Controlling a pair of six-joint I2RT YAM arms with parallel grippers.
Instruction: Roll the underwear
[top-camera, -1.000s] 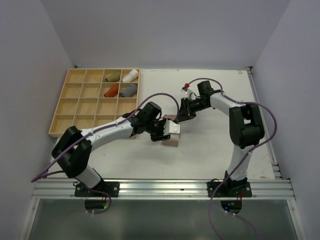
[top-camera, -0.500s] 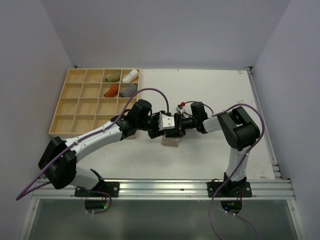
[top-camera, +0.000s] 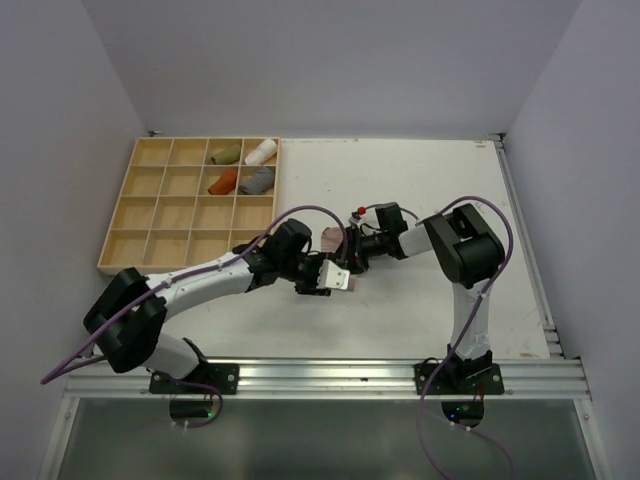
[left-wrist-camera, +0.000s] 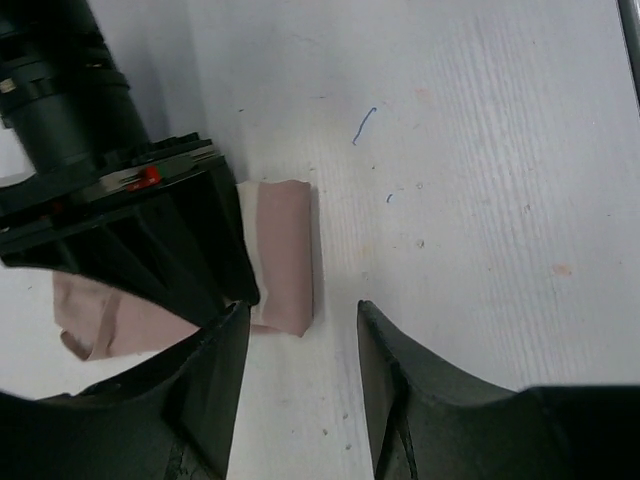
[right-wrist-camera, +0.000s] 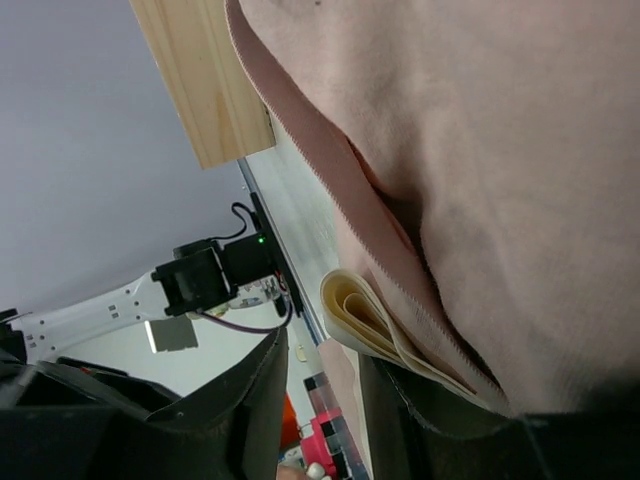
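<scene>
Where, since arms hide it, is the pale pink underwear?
In the top view, the underwear lies mid-table, right of the wooden tray, against the right arm's fingers.

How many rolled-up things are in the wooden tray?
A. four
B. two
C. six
A: the tray holds a green roll, a white roll, an orange roll and a grey roll, each in its own compartment.
</scene>
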